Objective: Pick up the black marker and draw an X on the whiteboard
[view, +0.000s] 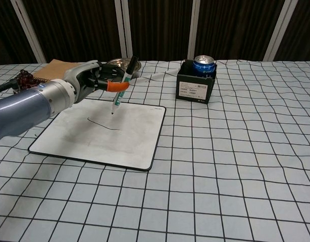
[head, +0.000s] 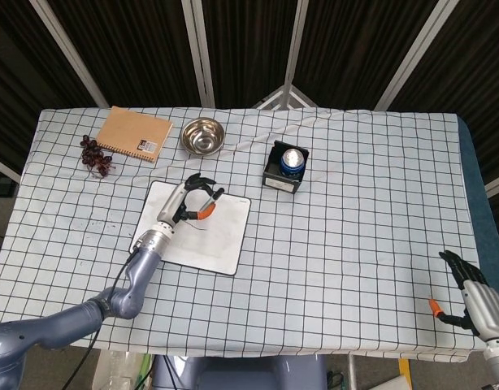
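Note:
The black-capped marker (view: 118,99) stands nearly upright, pinched in my left hand (view: 92,80), cap up. Its tip hangs at the whiteboard (view: 130,141), just behind the right end of a short black stroke (view: 102,123); whether it touches I cannot tell. From the head view, the left hand (head: 193,199) is over the whiteboard's (head: 221,236) middle. My right hand (head: 477,301) hangs off the table's near right corner, its fingers apart and holding nothing.
A black box (view: 196,83) with a blue can (view: 204,63) stands behind the board's right side. Behind it at the far left are a steel bowl (head: 203,135), a brown notebook (head: 136,134) and dark grapes (head: 95,154).

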Controlling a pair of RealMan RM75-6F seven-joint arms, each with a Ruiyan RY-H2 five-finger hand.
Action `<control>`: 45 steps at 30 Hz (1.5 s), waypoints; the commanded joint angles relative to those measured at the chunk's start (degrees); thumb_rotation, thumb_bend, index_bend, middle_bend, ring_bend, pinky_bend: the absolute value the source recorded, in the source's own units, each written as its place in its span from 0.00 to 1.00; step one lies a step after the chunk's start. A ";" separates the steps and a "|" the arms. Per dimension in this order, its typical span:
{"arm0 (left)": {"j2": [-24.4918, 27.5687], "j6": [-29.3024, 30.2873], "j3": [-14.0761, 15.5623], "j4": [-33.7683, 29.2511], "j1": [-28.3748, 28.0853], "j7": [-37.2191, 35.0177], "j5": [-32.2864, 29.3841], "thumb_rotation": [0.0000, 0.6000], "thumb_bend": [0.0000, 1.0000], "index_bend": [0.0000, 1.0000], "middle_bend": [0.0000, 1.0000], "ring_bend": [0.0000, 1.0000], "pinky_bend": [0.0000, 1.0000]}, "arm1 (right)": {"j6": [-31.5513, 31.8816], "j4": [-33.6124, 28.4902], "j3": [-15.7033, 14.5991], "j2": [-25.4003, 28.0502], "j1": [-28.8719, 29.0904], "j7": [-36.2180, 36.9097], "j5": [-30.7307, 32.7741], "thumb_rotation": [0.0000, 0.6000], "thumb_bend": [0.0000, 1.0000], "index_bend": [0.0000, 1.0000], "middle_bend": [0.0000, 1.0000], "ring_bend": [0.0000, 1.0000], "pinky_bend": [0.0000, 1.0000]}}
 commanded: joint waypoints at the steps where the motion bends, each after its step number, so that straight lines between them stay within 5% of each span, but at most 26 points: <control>1: -0.62 -0.18 -0.20 0.40 -0.38 0.73 -0.70 1.00 0.50 0.74 0.24 0.00 0.00 | 0.00 0.01 -0.05 0.07 -0.03 0.20 -0.07 1.00 0.35 0.00 0.00 0.00 0.00; 26: -2.64 -1.27 -0.15 3.19 0.02 2.07 -2.90 1.00 0.50 0.74 0.24 0.00 0.00 | -0.09 0.13 -0.11 -0.07 0.06 0.34 -0.09 1.00 0.35 0.00 0.00 0.00 0.00; 45: 2.49 -0.01 3.13 -2.44 6.38 3.29 -3.86 1.00 0.50 0.74 0.24 0.00 0.00 | 0.69 -0.15 -0.22 -0.13 -0.23 -0.44 -0.46 1.00 0.35 0.00 0.00 0.00 0.00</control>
